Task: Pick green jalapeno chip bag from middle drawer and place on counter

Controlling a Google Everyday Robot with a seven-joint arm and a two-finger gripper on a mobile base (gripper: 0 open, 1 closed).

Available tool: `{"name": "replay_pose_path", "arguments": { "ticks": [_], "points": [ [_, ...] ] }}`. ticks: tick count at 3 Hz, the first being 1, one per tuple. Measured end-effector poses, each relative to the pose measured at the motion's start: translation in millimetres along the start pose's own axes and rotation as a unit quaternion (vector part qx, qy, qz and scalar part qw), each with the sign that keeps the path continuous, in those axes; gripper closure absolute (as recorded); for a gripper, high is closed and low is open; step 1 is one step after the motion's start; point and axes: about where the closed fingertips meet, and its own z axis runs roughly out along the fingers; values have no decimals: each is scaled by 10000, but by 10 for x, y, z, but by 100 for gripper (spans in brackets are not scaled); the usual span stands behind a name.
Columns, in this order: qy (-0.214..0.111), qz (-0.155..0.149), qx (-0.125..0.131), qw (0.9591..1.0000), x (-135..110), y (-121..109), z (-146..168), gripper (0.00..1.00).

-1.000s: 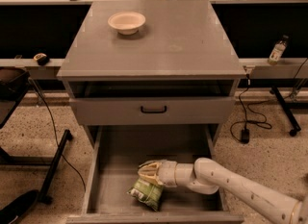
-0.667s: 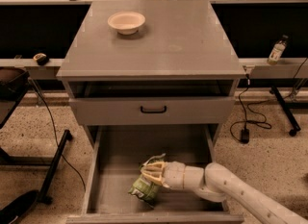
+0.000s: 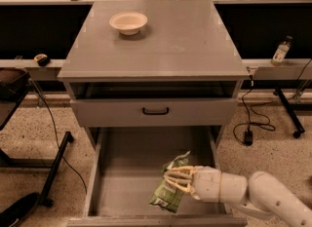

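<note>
While the cream bowl point(image 3: 128, 22) sits at 11 o'clock on the counter point(image 3: 185, 41), the open middle drawer point(image 3: 122, 172) has the green jalapeno chip bag point(image 3: 165, 199) raised above 4 o'clock of its floor. The gripper point(image 3: 170, 178), in from 4 o'clock, pinches the bag's middle, covering part of its print, and the arm point(image 3: 263, 197) runs off frame. The bag's long axis tilts from 7 to 1 o'clock.

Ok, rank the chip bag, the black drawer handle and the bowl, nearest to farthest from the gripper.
The gripper is raised above the open drawer.
1. the chip bag: in its grip.
2. the drawer handle: above, on the shut front.
3. the bowl: on the counter, back left.
</note>
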Motion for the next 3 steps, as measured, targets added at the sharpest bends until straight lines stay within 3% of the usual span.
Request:
{"name": "replay_pose_path", "arguments": {
  "ticks": [1, 3],
  "points": [
    [82, -181, 61, 9998, -398, -159, -446, 100],
    [81, -49, -82, 9999, -1138, -896, -1244, 100]
  ]
}}
